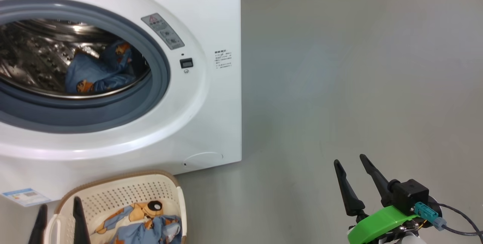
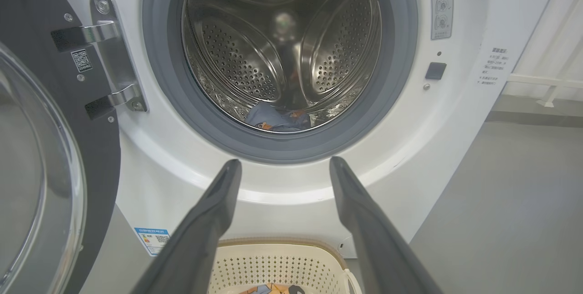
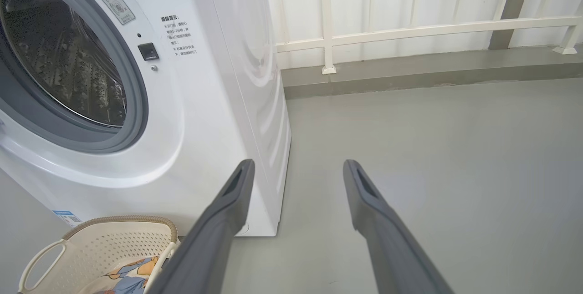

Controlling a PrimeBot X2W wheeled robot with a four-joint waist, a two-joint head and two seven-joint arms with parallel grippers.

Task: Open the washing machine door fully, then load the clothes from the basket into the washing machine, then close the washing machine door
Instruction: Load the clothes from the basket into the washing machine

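Now the clothes [image 1: 145, 226] lie in the basket [image 1: 124, 193], just right of the left jaws, apart and empty. The right jaws, also apart, hang well off; the left arm is nearer.

1 washing machine [image 1: 211, 115], 1 round door [image 2: 41, 157], 1 basket [image 1: 124, 195]

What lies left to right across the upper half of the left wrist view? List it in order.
washing machine door → door hinge → drum → warning sticker → printed instructions → white railing
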